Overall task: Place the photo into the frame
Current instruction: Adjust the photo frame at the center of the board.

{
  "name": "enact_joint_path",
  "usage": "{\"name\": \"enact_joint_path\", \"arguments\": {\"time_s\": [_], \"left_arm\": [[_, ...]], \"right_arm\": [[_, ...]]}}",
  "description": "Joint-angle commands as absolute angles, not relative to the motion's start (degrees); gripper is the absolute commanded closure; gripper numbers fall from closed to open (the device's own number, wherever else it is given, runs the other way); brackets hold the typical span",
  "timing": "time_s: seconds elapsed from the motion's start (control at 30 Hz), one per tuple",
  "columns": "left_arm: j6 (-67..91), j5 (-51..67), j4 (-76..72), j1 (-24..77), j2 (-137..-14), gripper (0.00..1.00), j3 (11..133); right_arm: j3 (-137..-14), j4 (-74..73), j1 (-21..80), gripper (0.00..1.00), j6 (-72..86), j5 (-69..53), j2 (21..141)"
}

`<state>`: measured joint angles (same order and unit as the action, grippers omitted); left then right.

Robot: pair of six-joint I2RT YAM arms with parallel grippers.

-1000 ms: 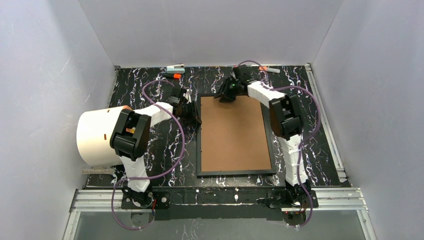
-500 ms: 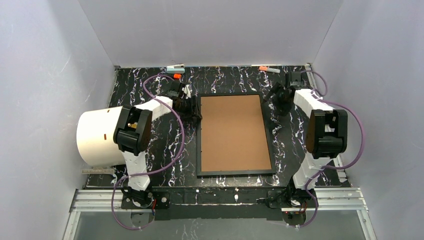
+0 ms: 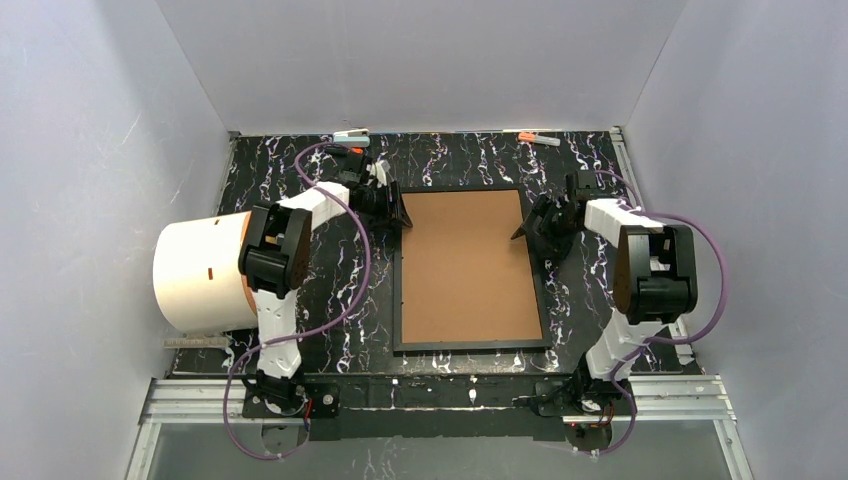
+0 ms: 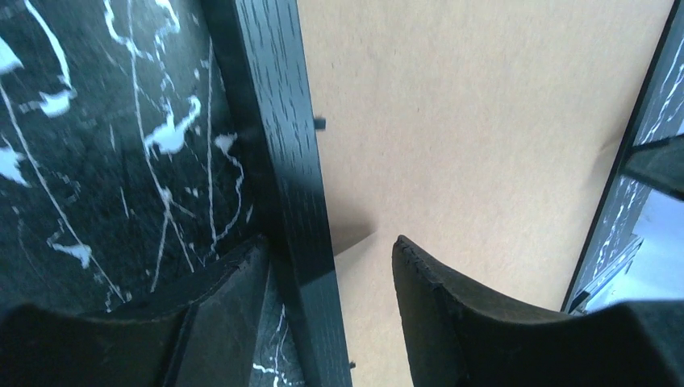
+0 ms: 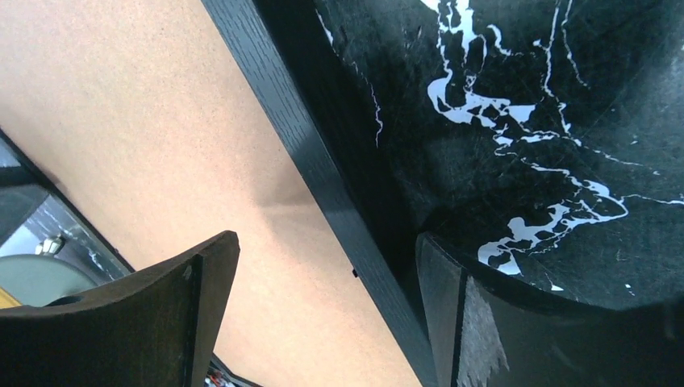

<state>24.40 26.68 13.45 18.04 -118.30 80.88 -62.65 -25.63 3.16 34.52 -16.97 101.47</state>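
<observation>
I see the frame [image 3: 470, 346] lying flat on the black marbled table [image 3: 330, 300], with the brown backing board [image 3: 465, 265] filling it. My left gripper [image 4: 327, 250] straddles the frame's left rail near the far corner. Its jaws are parted and not clamped, one finger outside the rail and the other over the board. My right gripper [image 5: 327, 242] straddles the frame's right rail toward the far end, jaws spread wide and gripping nothing. A large white cylinder [image 3: 195, 275] sits left of the frame, well apart.
</observation>
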Motion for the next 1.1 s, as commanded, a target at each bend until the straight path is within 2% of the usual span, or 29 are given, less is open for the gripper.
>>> {"name": "enact_joint_path", "arguments": {"time_s": [0.0,0.17,0.33,0.53,0.67,0.83,0.9,1.07], "left_arm": [[26.56,32.80,11.50,18.36,-121.52,0.45,85.91],[30.84,36.66,6.52,19.24,-127.43,0.46,92.93],[33.53,37.95,4.67,22.09,-135.41,0.46,102.43],[37.54,39.44,-1.98,25.78,-139.29,0.47,104.64],[37.68,37.98,-1.62,26.41,-138.27,0.46,104.05],[31.12,24.91,17.87,25.83,-136.49,0.33,113.43],[29.59,22.57,21.47,24.97,-134.99,0.25,115.08],[28.47,18.32,25.82,22.09,-127.04,0.10,112.88]], "right_arm": [[-59.62,-22.52,4.25,0.13,35.92,-28.58,97.15],[-53.90,-17.23,6.39,0.16,40.60,-33.16,92.73],[-45.42,-5.41,11.30,0.17,51.27,-33.30,87.91],[-38.02,5.93,20.54,0.17,60.30,-27.21,81.97],[-36.17,0.98,22.06,0.16,60.31,-21.30,74.76],[-38.19,-16.72,22.04,0.10,56.92,-8.19,62.20],[-40.16,-22.40,22.04,0.09,54.53,-4.11,58.74],[-46.37,-24.66,22.03,0.09,48.24,-3.17,58.71]]}}
